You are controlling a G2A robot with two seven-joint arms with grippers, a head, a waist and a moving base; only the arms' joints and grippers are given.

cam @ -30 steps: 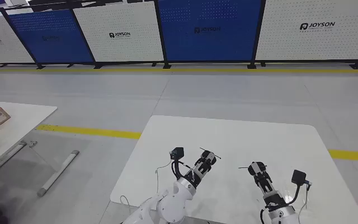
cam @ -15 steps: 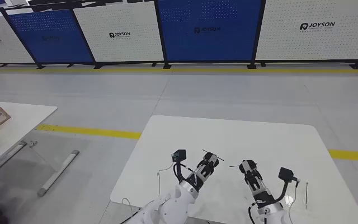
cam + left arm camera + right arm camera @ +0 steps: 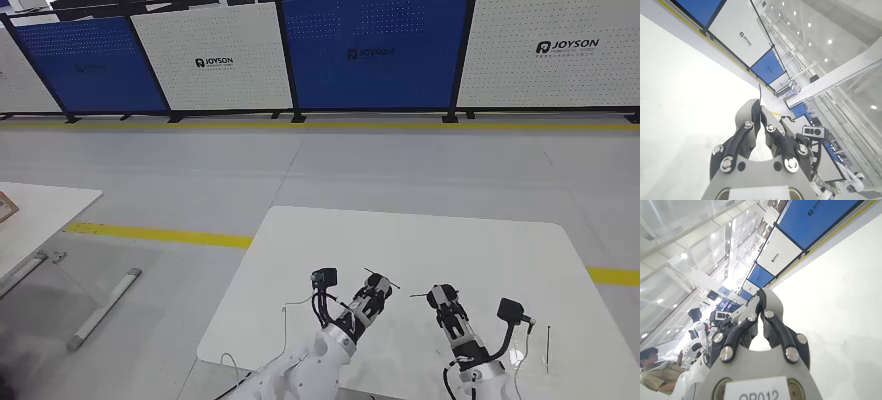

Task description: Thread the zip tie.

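Compared with a second ago, the right fingers (image 3: 441,297) are being held closer to the left fingers (image 3: 377,288). A loose tie (image 3: 547,345) that was hidden under that arm is now being shown lying on the table (image 3: 420,235), close beside the right arm's camera and cable. Over the last half second almost nothing is being changed.

The zip tie (image 3: 759,92) is being pinched between the left fingers, which are being kept pressed together on it. Its thin black tail is being left sticking out past the fingertips, above the table. A short black strip (image 3: 418,296) is being gripped by the right fingers, which are likewise being kept tightly closed, and it is being pointed toward the left arm. Whether these two pieces are the ends of one tie or belong to two ties cannot be told.

As for progress, the picking up is being judged as done, since both arms are being kept loaded and raised off the table. The two black tips are being held near each other, yet a gap is being left between them in the top view. No closed loop is being shown, so the threading itself is being judged as not yet begun. Lining up the tail with the head, pushing it in and drawing it through are being left to do.
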